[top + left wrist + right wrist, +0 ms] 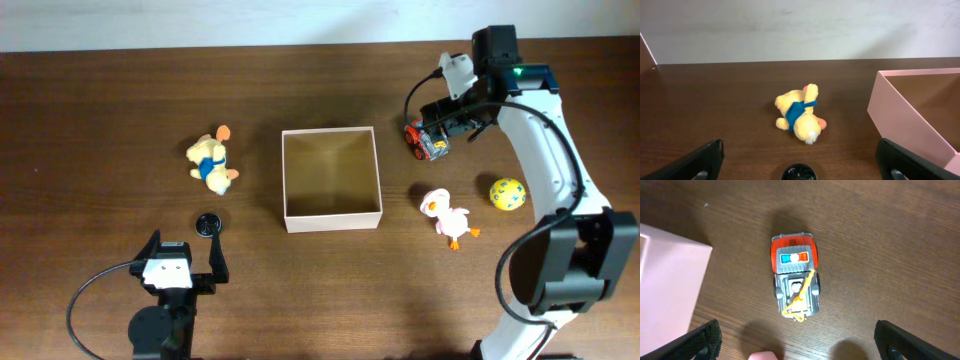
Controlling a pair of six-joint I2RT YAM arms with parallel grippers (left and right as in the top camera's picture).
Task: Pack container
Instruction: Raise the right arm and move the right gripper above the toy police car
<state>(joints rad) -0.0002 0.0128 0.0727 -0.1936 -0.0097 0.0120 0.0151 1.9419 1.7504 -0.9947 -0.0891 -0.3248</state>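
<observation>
Table (pixel 100 100): container (pixel 331 218) near right tool (pixel 438 126)

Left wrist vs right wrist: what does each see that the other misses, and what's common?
Only left wrist: a yellow plush toy with a blue scarf, lying on its side; a black round cap at the bottom edge; the pale wall behind the table.
Only right wrist: a red-and-grey toy car seen from above; something pink at the bottom edge, too cropped to identify.
Both: the brown table, part of the container wall, and the view's own gripper, left gripper and right gripper, open and holding nothing.
</observation>
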